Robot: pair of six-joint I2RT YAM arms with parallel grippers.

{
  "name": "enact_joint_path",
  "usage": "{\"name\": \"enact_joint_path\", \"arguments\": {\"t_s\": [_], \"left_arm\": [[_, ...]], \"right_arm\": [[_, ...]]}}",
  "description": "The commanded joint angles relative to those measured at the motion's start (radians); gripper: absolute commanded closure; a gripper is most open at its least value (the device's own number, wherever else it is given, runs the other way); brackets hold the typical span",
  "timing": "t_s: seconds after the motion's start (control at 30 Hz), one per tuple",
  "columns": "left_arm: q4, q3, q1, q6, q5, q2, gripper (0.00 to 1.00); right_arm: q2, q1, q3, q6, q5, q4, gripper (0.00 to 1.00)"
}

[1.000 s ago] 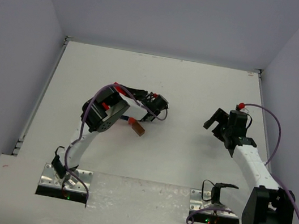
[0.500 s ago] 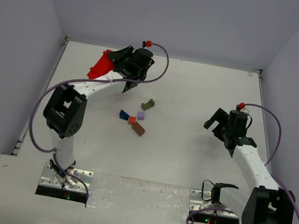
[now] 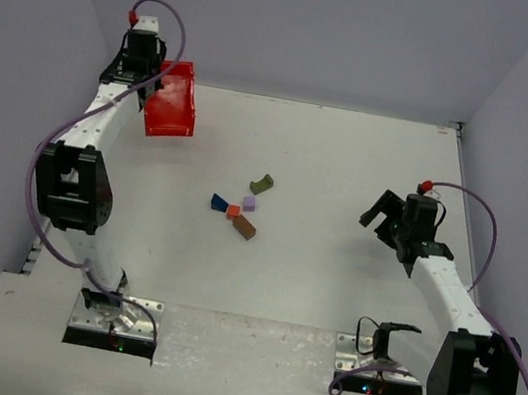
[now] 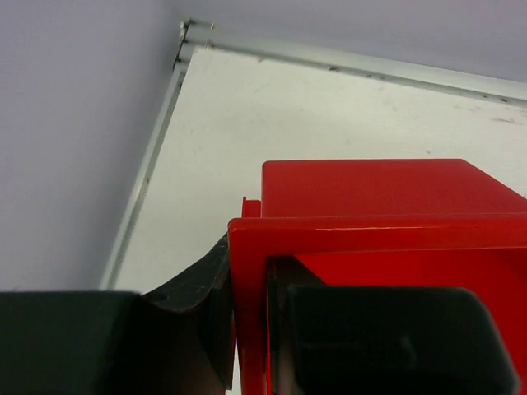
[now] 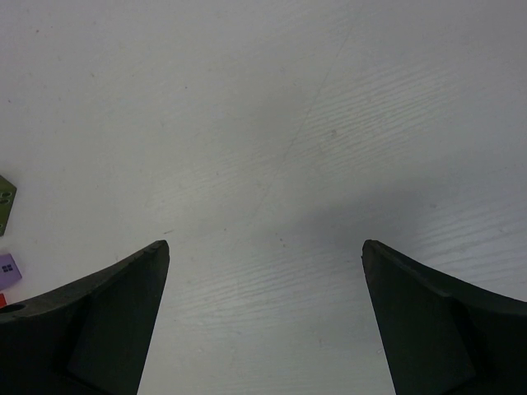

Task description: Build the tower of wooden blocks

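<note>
The wooden blocks lie loose in the middle of the table: a dark blue wedge, an orange-red block, a lilac block, a brown block and an olive block. None is stacked. My left gripper is at the far left back corner, shut on the wall of the red plastic bin. In the left wrist view my left gripper clamps the bin rim. My right gripper is open and empty, right of the blocks. In the right wrist view my right gripper is over bare table, with the olive block and the lilac block at the left edge.
Grey walls close the table on the left, back and right. A metal strip runs along the back edge, close to the held bin. The left arm's cable loops down the left side.
My left arm has swung from over the blocks up and away to the far left back corner, carrying the red bin; the blocks now lie uncovered. The right arm has not moved.
</note>
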Motion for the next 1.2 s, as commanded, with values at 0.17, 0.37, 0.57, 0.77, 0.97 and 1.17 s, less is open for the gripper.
{"name": "enact_joint_path", "arguments": {"t_s": [0.17,0.37,0.57,0.77,0.97,1.17], "left_arm": [[-0.258,0.1,0.194,-0.593,0.122,0.169,1.0],[-0.226,0.014,0.219,-0.738,0.102,0.176,0.89],[-0.283,-0.003,0.221,-0.873,0.037,0.218,0.8],[-0.306,-0.027,0.225,-0.925,-0.008,0.202,0.65],[-0.296,-0.05,0.222,-0.892,0.017,0.061,0.15],[-0.186,-0.214,0.165,-0.763,0.168,-0.229,0.0]], "right_arm": [[-0.012,-0.004,0.032,-0.003,0.003,0.017,0.01],[-0.009,-0.005,0.035,-0.001,0.005,0.009,0.01],[-0.017,-0.003,0.031,-0.004,0.003,0.01,0.01],[-0.056,-0.004,0.019,-0.005,0.014,0.012,0.01],[-0.113,0.001,-0.024,-0.095,-0.122,0.111,0.01],[-0.173,0.155,-0.027,-0.246,-0.166,0.193,0.01]]}}
